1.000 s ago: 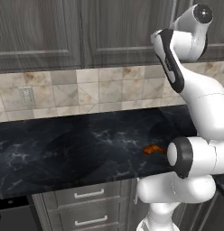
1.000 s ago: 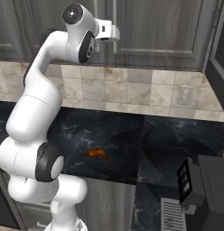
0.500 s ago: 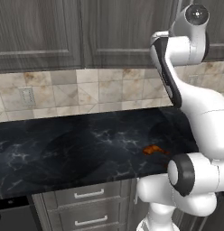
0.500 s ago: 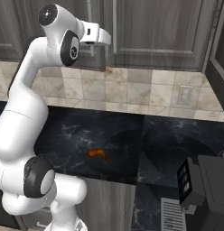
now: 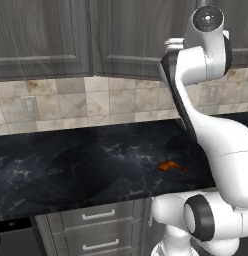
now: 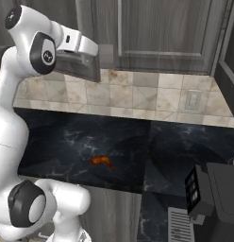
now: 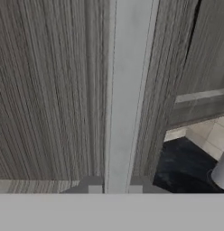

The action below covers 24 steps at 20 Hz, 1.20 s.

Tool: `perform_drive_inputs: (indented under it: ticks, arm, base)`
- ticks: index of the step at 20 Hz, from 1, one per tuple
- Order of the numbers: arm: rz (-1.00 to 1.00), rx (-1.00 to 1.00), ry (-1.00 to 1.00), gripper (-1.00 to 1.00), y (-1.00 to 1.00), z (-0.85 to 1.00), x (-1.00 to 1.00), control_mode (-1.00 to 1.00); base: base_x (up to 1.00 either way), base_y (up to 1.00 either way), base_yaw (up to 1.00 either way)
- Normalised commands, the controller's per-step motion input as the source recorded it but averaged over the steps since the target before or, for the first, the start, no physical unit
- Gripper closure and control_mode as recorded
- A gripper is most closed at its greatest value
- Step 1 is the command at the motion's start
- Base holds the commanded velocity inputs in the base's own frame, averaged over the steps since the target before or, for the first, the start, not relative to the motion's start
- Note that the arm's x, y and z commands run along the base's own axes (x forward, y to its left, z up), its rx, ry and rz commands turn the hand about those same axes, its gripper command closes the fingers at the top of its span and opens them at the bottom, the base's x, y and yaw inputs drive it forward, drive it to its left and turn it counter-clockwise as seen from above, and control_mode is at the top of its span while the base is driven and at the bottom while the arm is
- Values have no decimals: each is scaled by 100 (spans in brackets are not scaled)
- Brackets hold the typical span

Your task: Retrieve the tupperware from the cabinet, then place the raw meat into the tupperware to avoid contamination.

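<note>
The claw [image 7: 114, 188] is closed on the silver handle [image 7: 128, 90] of the cabinet [image 7: 50, 90], whose door is already swung partly open. The tupperware remains unretrieved. The raw meat [image 6: 102, 161] lies well below the claw on the counter [image 6: 67, 142].

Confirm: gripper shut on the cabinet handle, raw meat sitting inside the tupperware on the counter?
Half right. The gripper is shut on the cabinet handle, as the hand view shows. But the raw meat lies bare on the dark counter, in no container; the right base view shows it.
</note>
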Motion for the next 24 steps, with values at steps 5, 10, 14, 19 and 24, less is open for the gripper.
perform_drive_inputs:
  ticks: [5,10,14,19,24]
  arm:
    - [-11,2,7,100,49,-1,-66,-100]
    - [-11,0,8,100,61,-4,-44,-100]
    - [-11,0,8,100,69,-7,-43,-100]
    - [-11,0,7,100,81,-15,-39,-100]
    - [-10,0,7,100,80,-15,-37,-100]
  base:
    - [0,0,0]
    - [0,0,0]
    - [0,0,0]
    - [0,0,0]
    - [0,0,0]
